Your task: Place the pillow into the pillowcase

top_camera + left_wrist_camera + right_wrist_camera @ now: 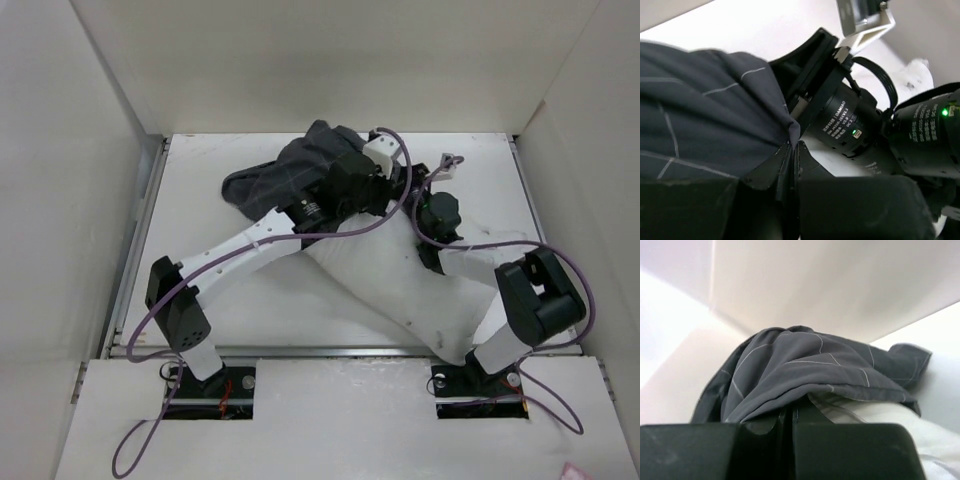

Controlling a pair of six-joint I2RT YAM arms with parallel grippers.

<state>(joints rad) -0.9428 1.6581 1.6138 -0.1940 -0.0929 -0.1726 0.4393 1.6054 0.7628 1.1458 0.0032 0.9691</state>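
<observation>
The large, soft, off-white stuffed pillow (400, 290) lies diagonally on the desk (250, 305), from the near right toward the middle. The dark charcoal-grey fabric pillowcase (280, 180), with thin light grid lines, is wrinkled and bunched over the pillow's far end.

Colours and patterns on your table

You have a pillowcase (285, 180) at far centre, dark charcoal grey with a thin pale windowpane grid. The pillow (400, 290), off-white with a few dark specks, runs to the near right. The table (480, 170) is white and the walls (60, 200) cream. The left arm (240, 245) and right arm (540, 295) have white links and black joints, with purple cables (150, 310). Two green lights show on black housings.
</observation>
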